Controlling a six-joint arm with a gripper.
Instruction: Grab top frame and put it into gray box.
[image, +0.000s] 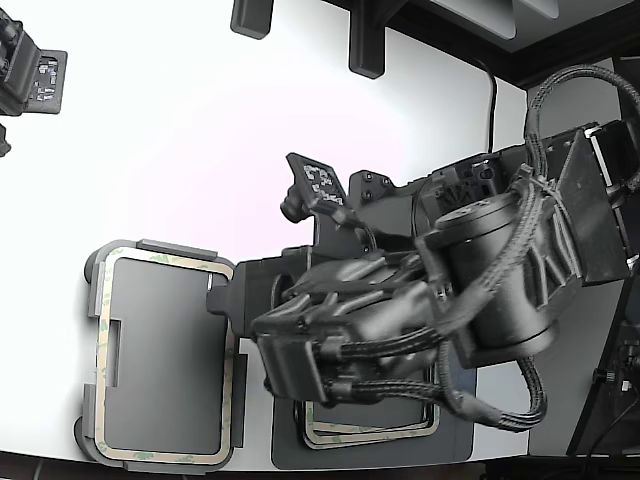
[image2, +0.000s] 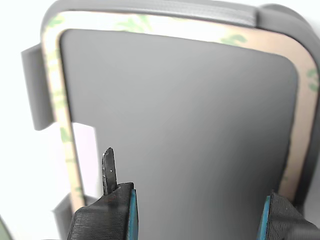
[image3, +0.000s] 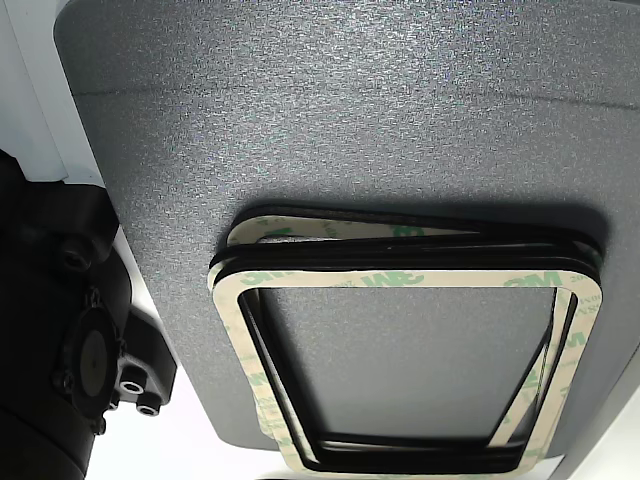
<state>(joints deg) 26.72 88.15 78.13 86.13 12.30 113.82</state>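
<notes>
Above the gray box (image2: 190, 130), the gripper (image2: 197, 215) hangs with fingers (image2: 131, 212) spread wide, holding nothing. The top frame (image2: 56, 115) lies inside the box, at the exterior view's left. Right of it, stacked frames (image3: 400, 285) rest on a dark mat (image3: 350, 110).

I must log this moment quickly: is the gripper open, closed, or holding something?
Gripper: open, holding nothing, above the gray box where the top frame already lies.
</notes>
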